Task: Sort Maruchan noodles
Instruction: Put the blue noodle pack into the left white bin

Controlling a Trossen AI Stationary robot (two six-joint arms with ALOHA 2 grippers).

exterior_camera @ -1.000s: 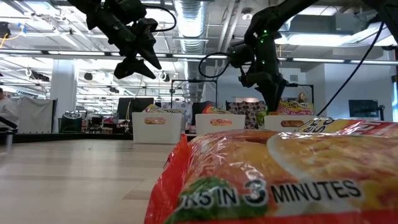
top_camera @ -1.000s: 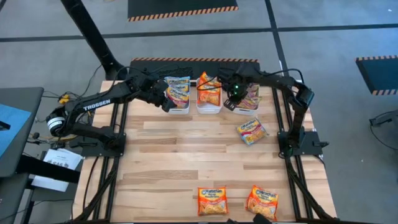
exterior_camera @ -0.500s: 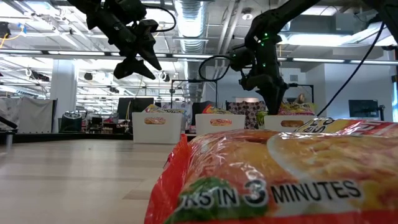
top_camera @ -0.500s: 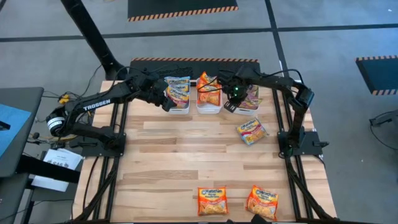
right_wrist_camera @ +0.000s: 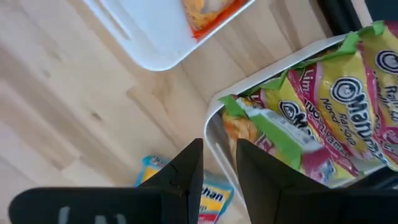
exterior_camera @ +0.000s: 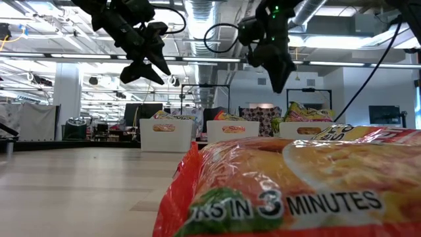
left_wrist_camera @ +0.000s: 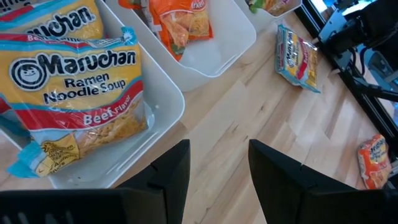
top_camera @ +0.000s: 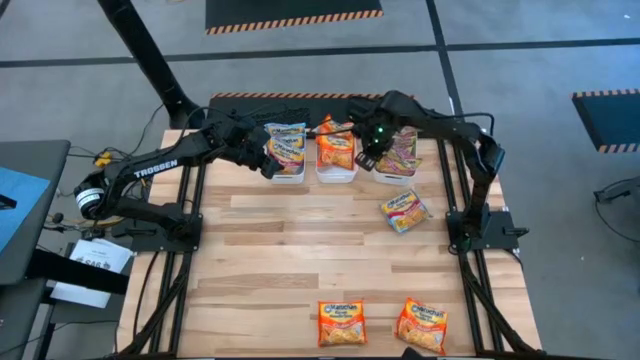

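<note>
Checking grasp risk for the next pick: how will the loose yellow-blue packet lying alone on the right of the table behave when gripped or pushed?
The yellow-blue packet lies flat, so it probably slides rather than rolls. Its glossy wrapper looks slippery, and loose film at the edges may crumple. The noodle block inside is likely stiff yet brittle.

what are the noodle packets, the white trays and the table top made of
Noodle packets: thin glossy plastic film, going by the crinkles, the sheen and the crimped ends. White trays: smooth, fairly matte surface with rounded corners, probably moulded plastic. Table top: pale wood planks with visible grain and joints, likely sealed butcher block.
</note>
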